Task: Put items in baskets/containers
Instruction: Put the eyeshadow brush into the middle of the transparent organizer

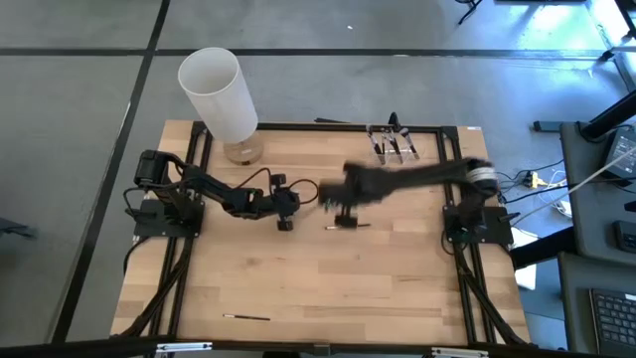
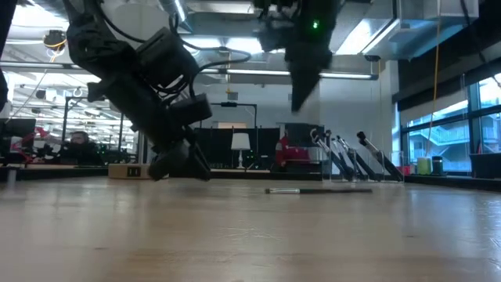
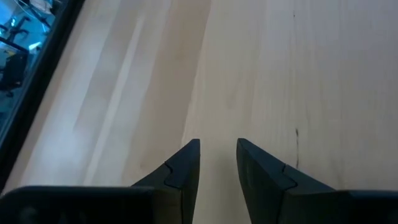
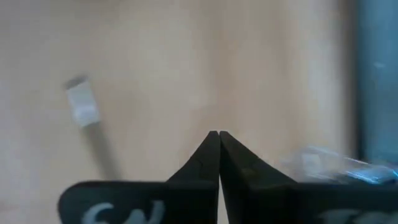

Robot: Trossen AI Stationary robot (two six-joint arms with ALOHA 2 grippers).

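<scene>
Wooden table; right claw pinched closed, empty; left claw narrowly parted, empty.

High view: straight down from above, taking in the whole pale wooden desk and floor around it.
Low view: at desk-top height, level across it into the room.
Left wrist view: close over bare desk, past its own dark fingers.
Right wrist view: from higher above the desk.
Shared: the desk surface.

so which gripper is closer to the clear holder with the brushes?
Right. The right gripper hangs over mid-table, nearer the clear holder at the far edge. The left gripper sits farther off.
</scene>
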